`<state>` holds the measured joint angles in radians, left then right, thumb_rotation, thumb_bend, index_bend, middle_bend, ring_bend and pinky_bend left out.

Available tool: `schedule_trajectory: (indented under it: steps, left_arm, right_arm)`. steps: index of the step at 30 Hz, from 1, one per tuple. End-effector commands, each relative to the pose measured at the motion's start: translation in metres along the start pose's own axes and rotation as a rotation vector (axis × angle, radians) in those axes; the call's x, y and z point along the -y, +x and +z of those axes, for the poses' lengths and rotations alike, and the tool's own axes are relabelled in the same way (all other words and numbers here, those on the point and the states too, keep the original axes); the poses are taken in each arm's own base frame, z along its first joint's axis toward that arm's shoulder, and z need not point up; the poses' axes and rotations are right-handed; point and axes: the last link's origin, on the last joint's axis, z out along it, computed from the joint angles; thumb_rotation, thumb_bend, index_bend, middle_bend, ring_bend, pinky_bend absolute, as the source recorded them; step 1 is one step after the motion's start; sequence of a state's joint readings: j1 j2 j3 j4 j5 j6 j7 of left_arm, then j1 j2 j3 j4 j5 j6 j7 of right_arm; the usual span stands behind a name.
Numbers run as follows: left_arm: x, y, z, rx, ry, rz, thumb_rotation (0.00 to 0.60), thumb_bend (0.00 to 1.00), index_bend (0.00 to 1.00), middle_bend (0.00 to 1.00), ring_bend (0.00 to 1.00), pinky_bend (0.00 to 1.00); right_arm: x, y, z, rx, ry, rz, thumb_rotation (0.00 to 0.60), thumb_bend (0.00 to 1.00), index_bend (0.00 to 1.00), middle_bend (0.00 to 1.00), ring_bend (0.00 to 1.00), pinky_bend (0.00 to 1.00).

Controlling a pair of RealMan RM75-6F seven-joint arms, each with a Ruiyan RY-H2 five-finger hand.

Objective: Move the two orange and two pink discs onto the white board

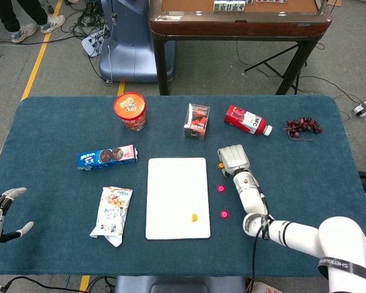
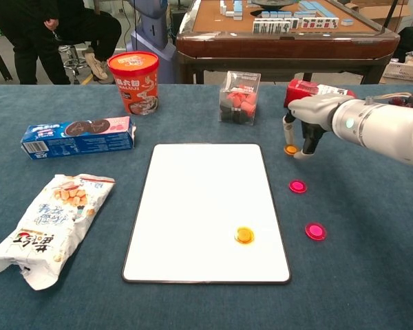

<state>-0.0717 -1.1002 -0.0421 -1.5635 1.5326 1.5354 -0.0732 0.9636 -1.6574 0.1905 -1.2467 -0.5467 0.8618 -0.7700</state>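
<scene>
A white board lies mid-table with one orange disc on its near right part. Two pink discs sit on the blue cloth just right of the board, seen in the chest view as a far one and a near one. My right hand reaches down beyond them and pinches the second orange disc between its fingertips, low over the cloth, right of the board's far corner. My left hand hangs at the table's near left edge, fingers apart, holding nothing.
An orange snack cup, a clear box with red contents, a red bottle and grapes line the far side. A blue cookie box and a snack bag lie left of the board.
</scene>
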Motion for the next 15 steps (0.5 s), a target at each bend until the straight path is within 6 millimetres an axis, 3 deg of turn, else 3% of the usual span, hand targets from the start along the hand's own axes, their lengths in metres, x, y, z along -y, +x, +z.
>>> schedule_trajectory:
  steps: [1, 15]
  left_arm:
    - [0.000, 0.000, 0.000, -0.002, 0.000, 0.000, 0.600, 0.07, 0.28, 0.26, 0.31, 0.53]
    - [0.002, 0.001, 0.000, -0.010, 0.010, 0.004, 0.600, 0.07, 0.28, 0.26, 0.31, 0.53]
  right_arm:
    - [0.012, 0.008, -0.017, -0.020, 0.074, -0.009, 0.600, 0.28, 0.55, 1.00, 1.00, 1.00]
    - [0.071, -0.006, -0.083, -0.005, 0.361, -0.116, 0.600, 0.28, 0.55, 1.00, 1.00, 1.00]
